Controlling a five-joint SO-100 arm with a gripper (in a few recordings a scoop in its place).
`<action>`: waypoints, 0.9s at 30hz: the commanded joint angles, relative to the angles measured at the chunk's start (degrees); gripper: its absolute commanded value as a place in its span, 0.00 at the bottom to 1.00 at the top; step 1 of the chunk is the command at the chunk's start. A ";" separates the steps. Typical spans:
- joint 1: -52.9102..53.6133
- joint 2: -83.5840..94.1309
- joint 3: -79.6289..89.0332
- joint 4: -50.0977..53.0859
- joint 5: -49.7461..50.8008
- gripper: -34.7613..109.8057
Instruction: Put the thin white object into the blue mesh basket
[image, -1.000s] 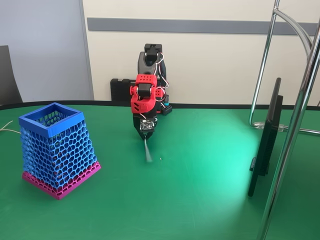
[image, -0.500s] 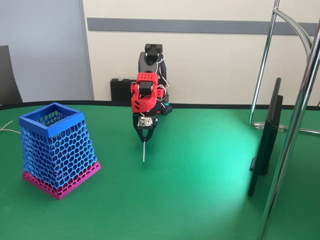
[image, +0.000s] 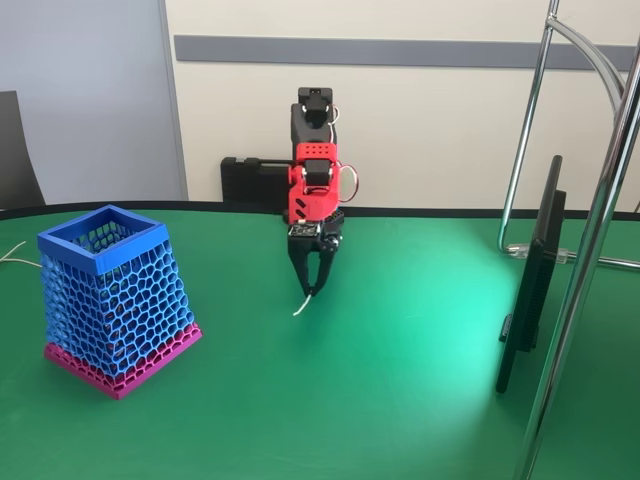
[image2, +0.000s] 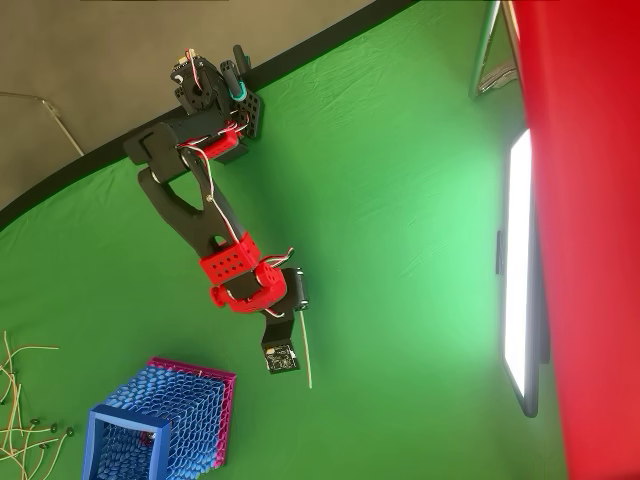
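Fixed view puts the gripper (image: 314, 283) pointing down over the green table (image: 400, 380), its two dark fingers drawn close together around the upper end of the thin white object (image: 303, 304). The stick hangs from the fingertips and slants down to the left, its lower tip at or just above the cloth; whether it touches the table is hard to tell at this size. Overhead view shows the same stick (image2: 304, 350) as a straight white line running out past the gripper (image2: 297, 322), so the grasp looks to be near one end.

Taking the blue mesh basket (image: 110, 298) as the landmark: in the fixed view the gripper and stick sit well to the right of it and a little farther back, and the stick's lower tip is below the height of the basket's blue rim. In the overhead view the basket (image2: 165, 425) lies apart from the stick, with open green cloth between them.

By my reading, the pickup is done and the stick is in hand. Left to do: carry it across to the basket, raise it clear of the rim, bring it above the opening and let go
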 joint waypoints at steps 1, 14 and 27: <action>-1.23 5.36 0.00 -2.02 3.78 0.25; -1.58 12.39 -8.79 -3.96 23.64 0.25; 1.05 18.81 -16.70 -9.32 51.06 0.24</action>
